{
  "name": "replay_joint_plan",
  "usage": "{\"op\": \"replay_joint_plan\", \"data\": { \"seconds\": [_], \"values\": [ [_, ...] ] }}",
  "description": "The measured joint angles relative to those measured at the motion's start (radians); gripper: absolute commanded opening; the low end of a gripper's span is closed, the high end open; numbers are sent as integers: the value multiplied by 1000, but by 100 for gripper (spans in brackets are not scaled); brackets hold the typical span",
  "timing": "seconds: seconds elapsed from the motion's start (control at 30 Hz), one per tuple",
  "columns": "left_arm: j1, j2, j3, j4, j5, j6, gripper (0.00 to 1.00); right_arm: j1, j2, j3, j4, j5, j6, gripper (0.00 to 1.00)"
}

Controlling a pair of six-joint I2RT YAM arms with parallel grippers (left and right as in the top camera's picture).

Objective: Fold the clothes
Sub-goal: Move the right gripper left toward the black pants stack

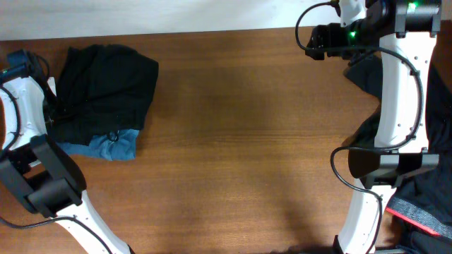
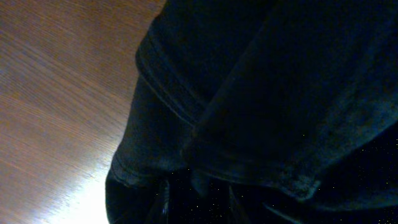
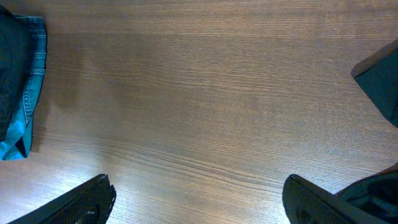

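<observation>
Left pincer (image 2: 198,208): part open against black trousers (image 1: 106,81); right pincer (image 3: 202,202) spread, empty. Black garment still being worked on.

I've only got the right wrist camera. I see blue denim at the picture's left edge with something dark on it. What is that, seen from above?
Observer: A black garment, gathered into a bundle, lies on top of the blue jeans. Only a strip of denim shows along its near edge.
Operator: Where's the left gripper?
Observer: The left gripper is right up against that black fabric. Its wrist view is dark, but it is part open.
Operator: Any other clothes waiting?
Observer: Yes, more dark fabric lies at the right edge of the table, partly behind the right arm.
</observation>
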Motion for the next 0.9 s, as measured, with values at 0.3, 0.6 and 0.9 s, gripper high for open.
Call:
{"op": "replay_joint_plan", "data": {
  "seconds": [0.3, 0.6, 0.9],
  "values": [
    [1, -42, 35, -18, 79, 0, 31, 21, 0, 0, 1, -5, -5, 25],
    [-31, -209, 96, 183, 256, 1, 20, 135, 28, 0, 15, -7, -15, 19],
    [-78, -222, 102, 148, 280, 4, 27, 178, 68, -1, 33, -19, -25, 91]
  ]
}}
